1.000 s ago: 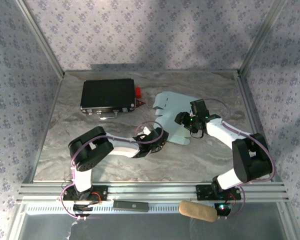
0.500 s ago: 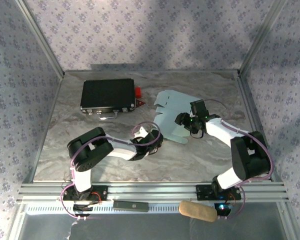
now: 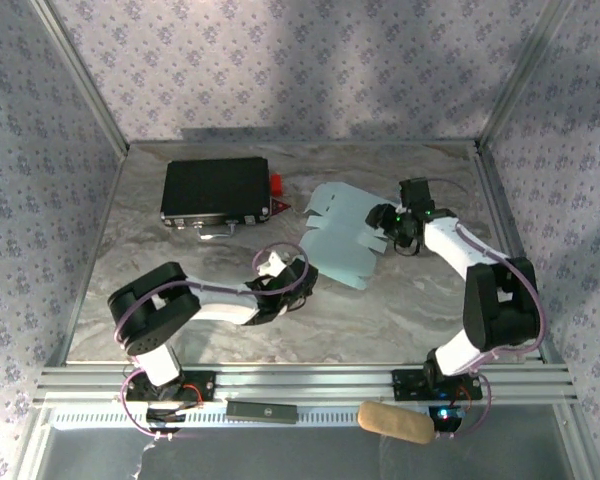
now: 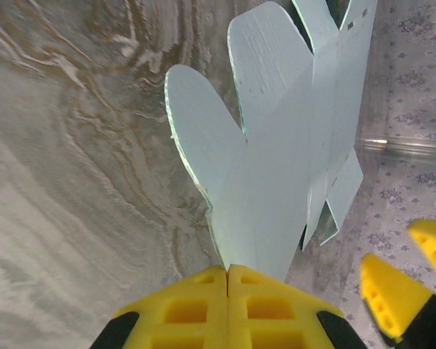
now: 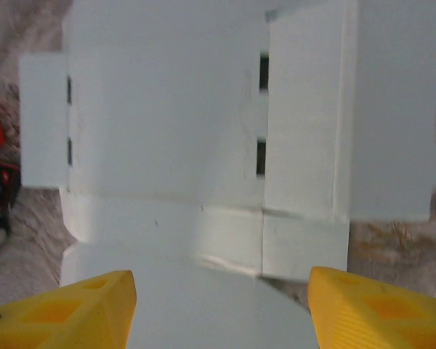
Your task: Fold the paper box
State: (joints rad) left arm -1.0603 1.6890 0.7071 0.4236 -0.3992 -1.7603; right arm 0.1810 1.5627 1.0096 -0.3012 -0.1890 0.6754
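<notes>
At the sheet's near-left edge, the left end effector (image 4: 227, 270) has just clamped shut on the paper box (image 4: 276, 182), which now lies mid-desk, seemingly tilted up. That grip looks fit for starting a fold. Opposite, the right end effector (image 5: 221, 291) has drawn back toward the far right, jaws wide, holding nothing. Bare desk (image 3: 400, 310) lies open on the near side. The black case (image 3: 215, 190) sits well apart, far-left.

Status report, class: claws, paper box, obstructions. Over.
Left claw shut on near edge of paper box. Right claw open at its right edge. Box unfolded, flaps out. Black case apart, rear left.
</notes>
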